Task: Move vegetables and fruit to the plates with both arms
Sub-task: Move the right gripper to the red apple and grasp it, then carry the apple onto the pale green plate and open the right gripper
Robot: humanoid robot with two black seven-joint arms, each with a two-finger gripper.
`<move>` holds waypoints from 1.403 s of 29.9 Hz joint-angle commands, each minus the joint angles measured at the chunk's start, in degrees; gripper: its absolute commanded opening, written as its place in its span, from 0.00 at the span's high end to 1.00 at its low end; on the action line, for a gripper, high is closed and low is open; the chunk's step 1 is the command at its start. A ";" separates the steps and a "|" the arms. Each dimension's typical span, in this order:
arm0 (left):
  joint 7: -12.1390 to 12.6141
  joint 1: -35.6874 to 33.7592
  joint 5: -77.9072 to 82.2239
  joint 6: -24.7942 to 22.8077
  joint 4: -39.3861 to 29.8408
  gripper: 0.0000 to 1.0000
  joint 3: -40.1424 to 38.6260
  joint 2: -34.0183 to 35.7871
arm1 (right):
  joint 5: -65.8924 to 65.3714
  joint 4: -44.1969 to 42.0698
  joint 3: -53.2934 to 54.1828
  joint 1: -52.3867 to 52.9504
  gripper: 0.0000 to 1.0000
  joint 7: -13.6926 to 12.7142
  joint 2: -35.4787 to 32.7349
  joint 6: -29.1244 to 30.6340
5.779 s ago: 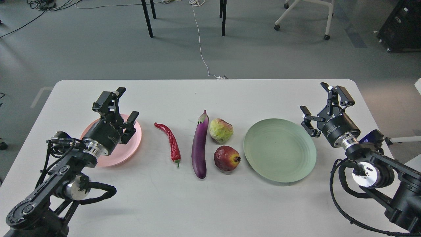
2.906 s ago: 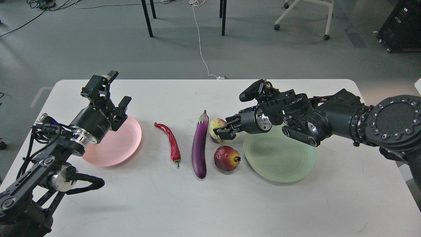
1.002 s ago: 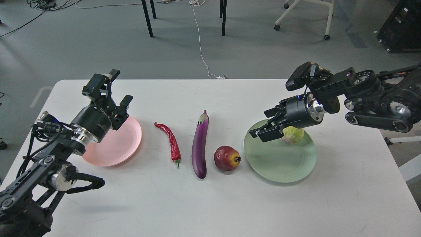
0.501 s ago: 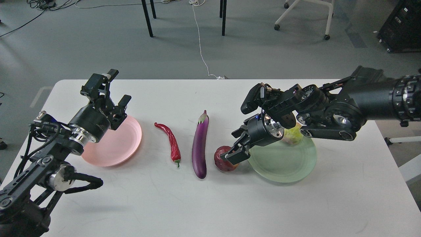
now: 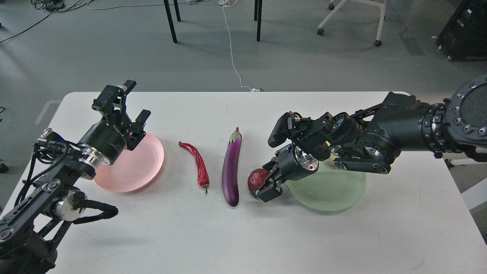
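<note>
We are closing our right tool (image 5: 265, 185) around the pomegranate (image 5: 258, 178), grip unconfirmed: rigid, round, likely slippery, best held across its middle; left tool (image 5: 125, 103) is hovering, fingers apart.

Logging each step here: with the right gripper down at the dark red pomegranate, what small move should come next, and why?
Probably shut the right gripper on the dark red pomegranate. Its fingers appear to straddle the fruit, which still lies on the white table just left of the ridged pale green plate. Whether they already grip is unclear.
</note>
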 commanded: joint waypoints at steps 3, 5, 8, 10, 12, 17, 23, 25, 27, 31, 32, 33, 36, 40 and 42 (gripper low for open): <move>-0.08 -0.09 0.04 0.00 0.01 0.01 -0.17 0.36 | 0.88 0.51 0.13 1.42 0.58 0.00 -0.60 0.00; -0.09 0.00 0.04 0.00 -0.08 0.01 -0.17 0.54 | 1.05 1.30 0.31 3.88 0.57 0.00 -2.35 0.09; -0.09 0.00 0.04 0.00 -0.08 0.01 -0.17 0.54 | 0.97 4.02 0.66 7.48 0.57 0.00 -6.22 0.09; -0.09 0.00 0.04 0.00 -0.43 0.01 -0.09 0.54 | 0.88 6.65 0.66 9.94 0.57 0.00 -9.46 0.09; -0.09 0.00 0.04 0.00 -1.04 0.01 0.00 0.63 | 0.18 9.55 0.49 11.53 0.57 0.00 -13.77 0.27; -0.09 -0.09 -0.05 -0.09 -1.14 0.01 0.09 0.89 | -6.75 12.46 -1.53 11.02 0.55 0.00 -22.39 0.27; -0.09 -0.09 0.04 -0.09 -1.14 0.01 0.18 0.89 | -7.82 12.20 -2.77 6.53 0.47 0.00 -25.48 0.27; -0.09 -0.09 0.04 -0.09 -1.14 0.01 0.18 0.89 | -7.73 12.11 -2.77 5.83 0.35 0.00 -25.57 0.27; -0.09 -0.09 0.13 -0.09 -1.14 0.01 0.09 0.98 | -7.73 11.68 -2.77 5.30 0.22 0.00 -25.57 0.27; -0.08 -0.17 0.48 0.00 -1.14 0.01 0.18 1.24 | -7.65 11.67 -2.59 4.77 0.07 0.00 -25.57 0.27; 0.00 -0.17 0.48 0.00 -1.14 0.01 0.18 1.51 | -7.56 11.76 -2.42 4.77 0.06 0.00 -25.65 0.27; -0.08 -0.17 0.48 0.00 -1.14 0.01 0.18 1.77 | -7.47 11.85 -2.07 4.77 0.05 0.00 -25.91 0.18; -0.09 -0.17 0.48 -0.09 -1.14 0.01 0.18 2.30 | -6.60 12.46 1.35 5.30 0.04 0.00 -27.93 0.18; -0.61 -0.26 0.57 -0.35 -1.14 0.01 0.18 2.91 | -1.69 12.82 8.72 4.86 0.03 0.00 -31.18 -0.08; -0.79 -0.70 0.74 -0.35 -1.14 0.01 0.09 3.00 | 5.41 12.90 13.30 3.20 0.03 0.00 -33.55 -0.17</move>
